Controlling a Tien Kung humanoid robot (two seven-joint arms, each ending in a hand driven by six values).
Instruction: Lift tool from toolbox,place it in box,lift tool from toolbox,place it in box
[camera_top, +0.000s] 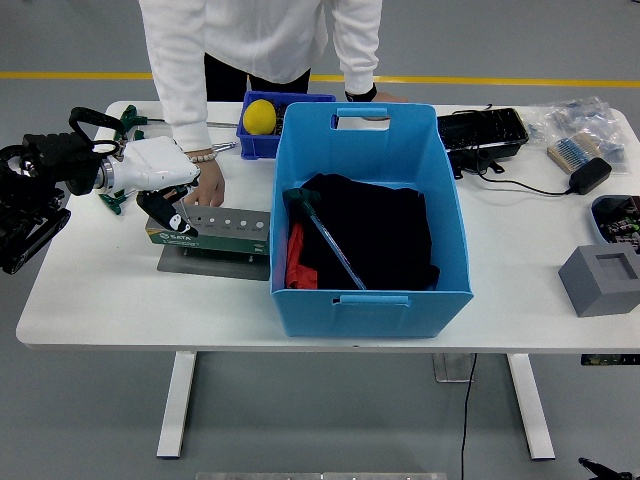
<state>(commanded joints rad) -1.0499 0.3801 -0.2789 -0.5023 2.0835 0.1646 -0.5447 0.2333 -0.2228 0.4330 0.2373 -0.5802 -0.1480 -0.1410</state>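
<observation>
The toolbox (225, 228) is a green rack with a row of holes, standing on a grey plate (200, 265) left of the big blue box (372, 300). My left hand (172, 215), white with black parts, hangs over the rack's left end and touches it there. Whether it holds a tool is hidden. A person's hand (210, 185) rests just behind the rack. Inside the blue box a green-handled tool (322, 235) lies on black cloth (385, 235) beside something red (296, 255). Only the tip of my right gripper is in view, at the bottom right corner.
A small blue bin with a yellow ball (259, 117) stands behind the rack. The person leans over the far edge. At the right are a black tray (480, 130), a brush (570, 152), a charger (588, 175) and a grey block (603, 280).
</observation>
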